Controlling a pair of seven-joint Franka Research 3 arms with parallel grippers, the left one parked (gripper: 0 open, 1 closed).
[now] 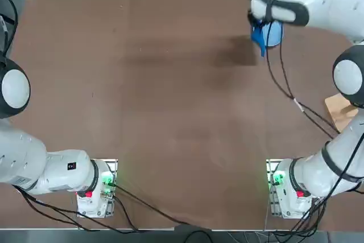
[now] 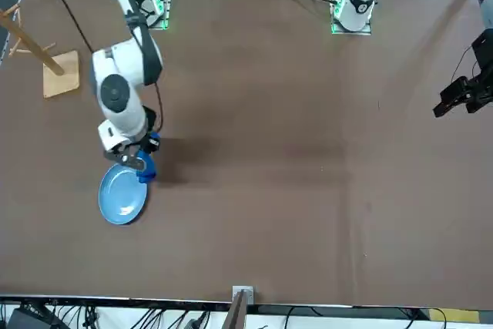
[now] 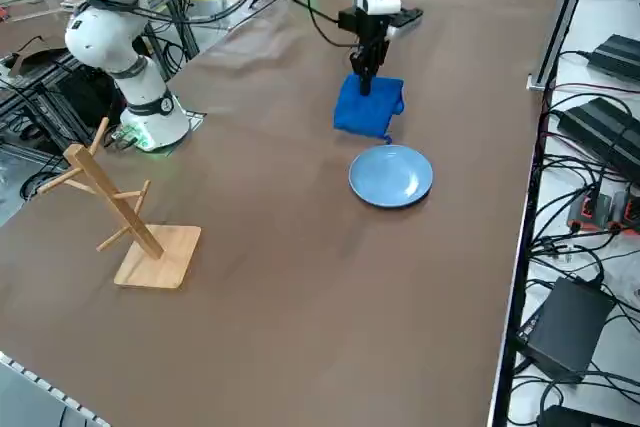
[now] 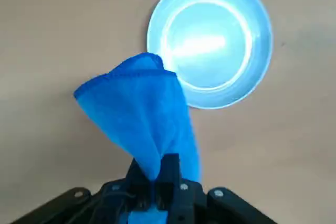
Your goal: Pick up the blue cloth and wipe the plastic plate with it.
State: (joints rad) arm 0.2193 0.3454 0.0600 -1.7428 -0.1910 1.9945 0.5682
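- While the right fingers (image 4: 169,174) are clenched on a gathered part of the cloth (image 4: 149,114), its loose end hangs beyond the fingertips; a narrow pinch like that could let the fabric creep out once wiping drags on it.
- Just beside the fingers and lower, the plate (image 4: 210,45) sits on the tabletop (image 4: 68,19). Whether the cloth's free corner touches its rim, I cannot tell; if it does, a sideways move could catch the rim and shove the plate off.
- Coming down too far could press the hard fingertips into the plate, since the soft cloth flops aside and gives little padding; too hard a push could tip or skid it, as nothing holds it.
- Staying too high would probably let only the corner brush the surface, leaving most of it unwiped.
- Well apart from the fingers stands the wooden rack (image 3: 160,257); it seems a small risk unless the arm swings wide.
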